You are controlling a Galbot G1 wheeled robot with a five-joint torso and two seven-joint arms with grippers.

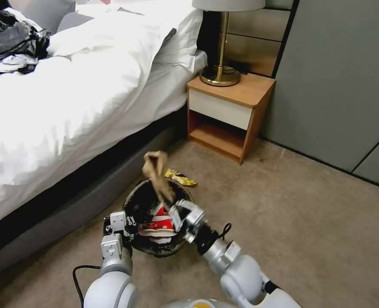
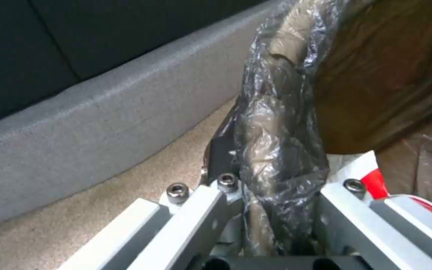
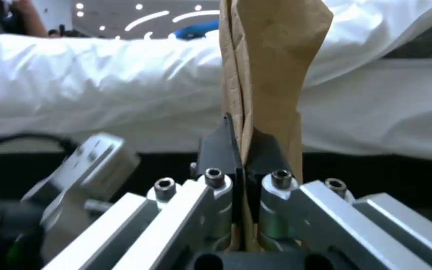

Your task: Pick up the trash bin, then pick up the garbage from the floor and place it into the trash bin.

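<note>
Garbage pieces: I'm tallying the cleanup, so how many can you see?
3. A tan paper piece is pinched in the right gripper above the trash bin; a red-and-white cup lies inside it; a yellow wrapper lies on the carpet beyond. More may be hidden inside.

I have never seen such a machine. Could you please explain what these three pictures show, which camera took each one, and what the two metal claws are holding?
This is a wheeled robot with two arms, tidying a bedroom floor. The wide picture comes from its head camera, looking down. The other two come from cameras on its wrists, so each shows its own claw close up. The left gripper is shut on the bag-lined rim of the trash bin; the left wrist view shows that rim between its fingers. The right gripper is shut on a tan paper piece, holding it above the bin. A red-and-white cup lies inside. A yellow wrapper lies on the carpet beside the bed.
</note>
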